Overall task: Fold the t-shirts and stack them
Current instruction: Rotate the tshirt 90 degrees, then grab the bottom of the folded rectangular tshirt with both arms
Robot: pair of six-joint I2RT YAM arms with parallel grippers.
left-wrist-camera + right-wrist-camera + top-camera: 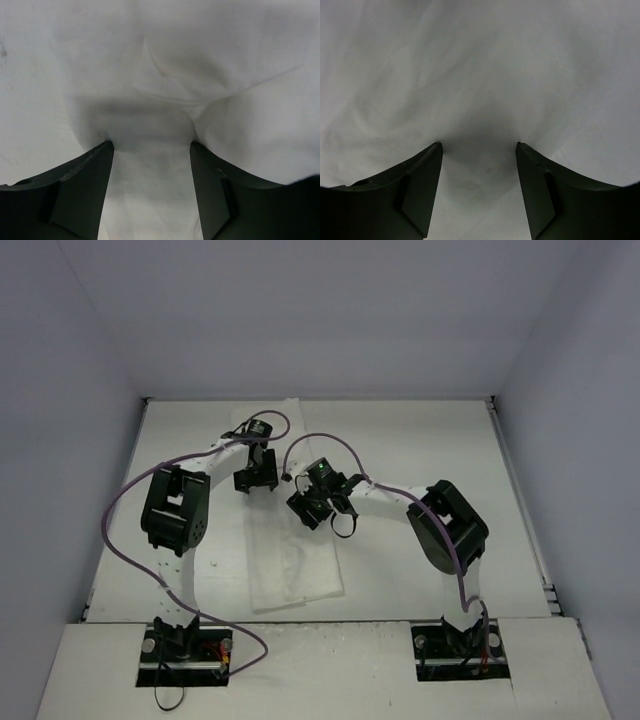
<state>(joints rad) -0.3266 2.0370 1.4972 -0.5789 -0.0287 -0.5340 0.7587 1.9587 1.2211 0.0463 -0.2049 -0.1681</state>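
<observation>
A white t-shirt (297, 562) lies as a long strip on the white table (430, 440), running from the back edge toward the near edge. My left gripper (254, 483) is down on the strip's left side, about halfway along. In the left wrist view its jaws (151, 145) stand open with wrinkled white cloth (165, 65) between and ahead of the tips. My right gripper (313, 512) is down on the strip's right side. In the right wrist view it (479, 145) is open too, with smoother cloth (470, 65) filling most of the frame. No second shirt shows.
Pale walls (90, 390) enclose the table on the left, back and right. Purple cables (330, 438) loop over both arms. The arm bases (185, 645) sit on a near shelf. Bare table lies right of the shirt.
</observation>
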